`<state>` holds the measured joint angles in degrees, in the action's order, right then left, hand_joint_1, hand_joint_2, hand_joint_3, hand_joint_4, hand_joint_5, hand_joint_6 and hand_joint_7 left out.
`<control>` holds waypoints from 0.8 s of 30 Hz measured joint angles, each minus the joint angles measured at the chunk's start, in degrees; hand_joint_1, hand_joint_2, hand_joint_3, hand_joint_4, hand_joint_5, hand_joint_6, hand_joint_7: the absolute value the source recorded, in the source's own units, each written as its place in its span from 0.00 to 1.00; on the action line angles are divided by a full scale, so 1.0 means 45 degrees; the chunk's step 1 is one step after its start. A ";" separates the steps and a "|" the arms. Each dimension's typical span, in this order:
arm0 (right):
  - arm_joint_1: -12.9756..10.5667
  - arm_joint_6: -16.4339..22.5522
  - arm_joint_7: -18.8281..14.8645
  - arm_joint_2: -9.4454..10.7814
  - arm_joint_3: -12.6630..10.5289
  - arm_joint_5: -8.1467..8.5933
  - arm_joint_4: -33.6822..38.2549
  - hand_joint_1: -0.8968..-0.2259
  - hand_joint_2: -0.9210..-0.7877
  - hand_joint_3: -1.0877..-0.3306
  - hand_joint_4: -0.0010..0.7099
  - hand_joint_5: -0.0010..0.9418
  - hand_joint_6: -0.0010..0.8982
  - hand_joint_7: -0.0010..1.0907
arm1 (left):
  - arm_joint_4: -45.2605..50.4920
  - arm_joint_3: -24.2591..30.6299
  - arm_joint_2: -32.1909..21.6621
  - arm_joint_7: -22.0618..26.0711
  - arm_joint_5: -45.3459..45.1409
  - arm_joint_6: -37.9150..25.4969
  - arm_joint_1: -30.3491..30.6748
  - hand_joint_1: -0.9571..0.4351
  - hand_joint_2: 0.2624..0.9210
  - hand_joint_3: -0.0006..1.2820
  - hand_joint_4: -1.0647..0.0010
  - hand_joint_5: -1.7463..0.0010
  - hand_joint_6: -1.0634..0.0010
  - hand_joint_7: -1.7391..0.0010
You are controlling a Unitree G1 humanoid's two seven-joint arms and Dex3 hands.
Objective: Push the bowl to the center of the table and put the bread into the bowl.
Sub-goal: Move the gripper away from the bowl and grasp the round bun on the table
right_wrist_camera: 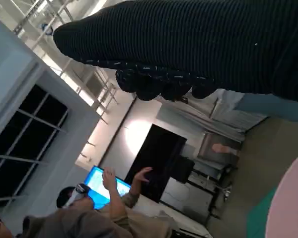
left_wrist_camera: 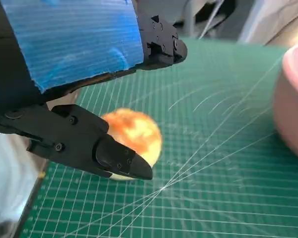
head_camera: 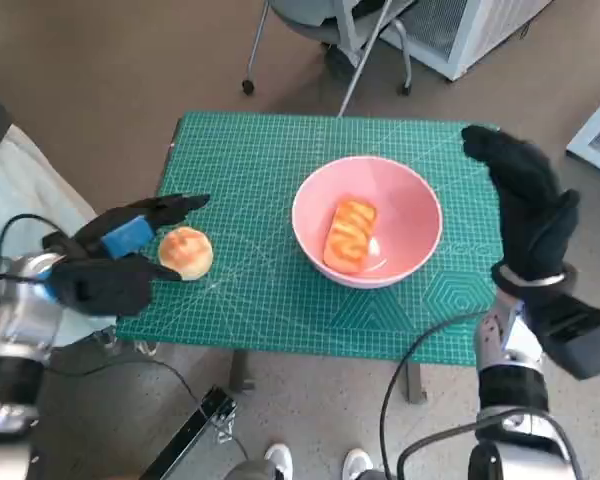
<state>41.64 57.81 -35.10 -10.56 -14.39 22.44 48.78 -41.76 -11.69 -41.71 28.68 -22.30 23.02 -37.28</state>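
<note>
Our left hand (head_camera: 115, 262) hovers with fingers spread around a round bun (head_camera: 186, 251), not gripping it, well left of the pink bowl (head_camera: 420, 215). That bowl sits near the middle of the green mat (head_camera: 260, 165) with a long bread roll (head_camera: 349, 235) inside. Our right hand (head_camera: 525, 205) stands raised just right of the bowl, fingers apart and holding nothing.

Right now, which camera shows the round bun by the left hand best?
The left wrist view: the round bun shows close up, partly hidden, between the left hand's fingers. The head view shows it small, beside that hand. The right wrist view misses it.
</note>
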 measured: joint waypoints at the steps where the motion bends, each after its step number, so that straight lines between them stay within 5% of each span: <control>1: -0.0003 -0.0007 -0.0015 -0.0003 -0.0014 -0.0001 -0.0012 0.48 0.00 0.35 0.49 0.00 0.02 0.79 | -0.0383 -0.0148 0.0104 -0.0094 -0.0151 -0.0023 -0.0162 0.56 0.79 0.00 0.84 1.00 0.74 0.98; 16: -0.0043 -0.0034 -0.0006 -0.0135 -0.0086 -0.0091 -0.0309 0.47 0.00 0.36 0.49 0.00 0.02 0.78 | -0.4239 -0.1888 0.1300 -0.1128 -0.1909 -0.0467 -0.2070 0.56 0.81 0.00 0.80 0.99 0.66 0.97; 20: -0.0057 -0.0034 0.0045 -0.0144 -0.0088 -0.0152 -0.0361 0.47 0.00 0.35 0.49 0.00 0.02 0.78 | -0.4646 -0.2293 0.1440 -0.1387 -0.2295 -0.0683 -0.2474 0.59 0.84 0.01 0.68 0.98 0.52 0.95; 24: -0.0109 -0.0034 0.0085 -0.0146 -0.0088 -0.0266 -0.0411 0.46 0.00 0.35 0.49 0.00 0.02 0.78 | -0.4885 -0.2581 0.1499 -0.1705 -0.2580 -0.0796 -0.2738 0.63 0.92 0.01 0.41 0.94 0.35 0.91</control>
<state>41.15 57.65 -34.72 -11.21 -14.79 21.24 46.93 -63.75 -23.31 -34.96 21.01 -33.91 19.44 -49.60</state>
